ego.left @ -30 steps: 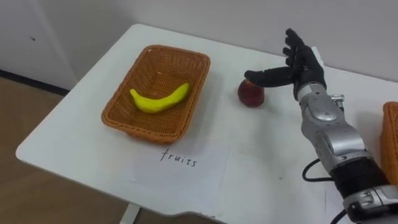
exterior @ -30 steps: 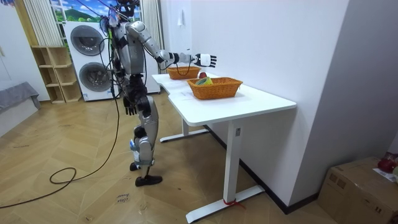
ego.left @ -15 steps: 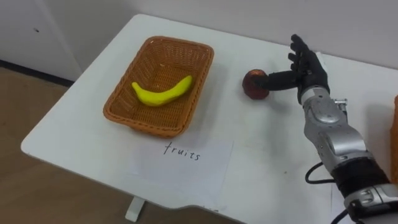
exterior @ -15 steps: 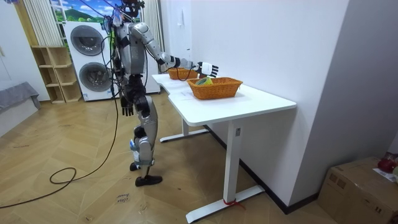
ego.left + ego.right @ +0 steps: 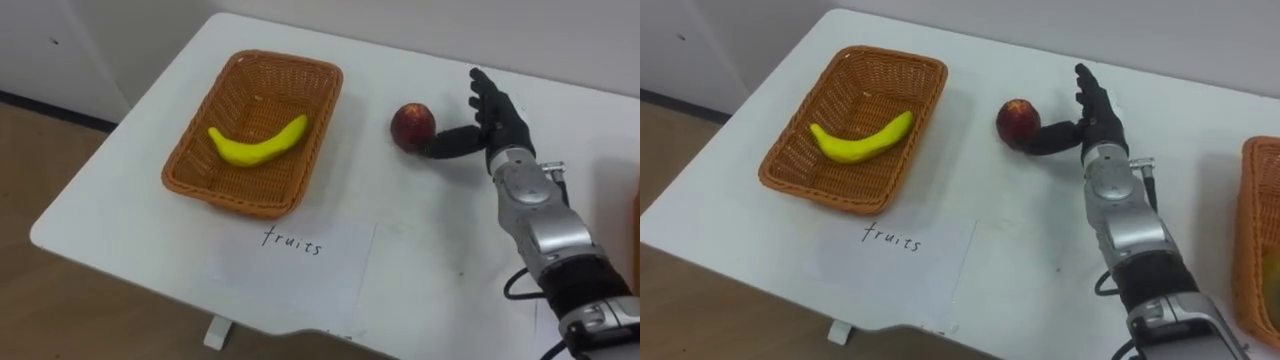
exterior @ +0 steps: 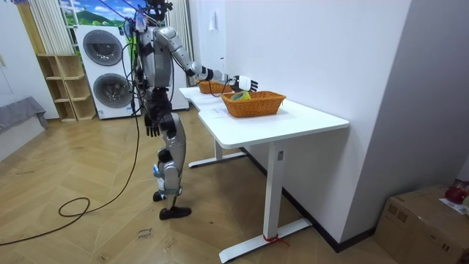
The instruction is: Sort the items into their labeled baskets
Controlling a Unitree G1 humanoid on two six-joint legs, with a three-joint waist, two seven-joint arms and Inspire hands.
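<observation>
On table [image 5: 430, 260], apple [image 5: 412, 126]: right of fruit basket [image 5: 235, 205], touching the thumb's tip.
Right hand [image 5: 497, 118]: fingers straight, spread, thumb against apple.
Left hand [image 6: 152, 126]: hanging by the hip.

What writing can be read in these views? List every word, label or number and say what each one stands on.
"fruits": handwritten in dark ink on the white paper sheet that lies flat on the table, just in front of the basket holding the banana.
No other word, number or sign can be read; anything else in the room view is too small to make out.
</observation>
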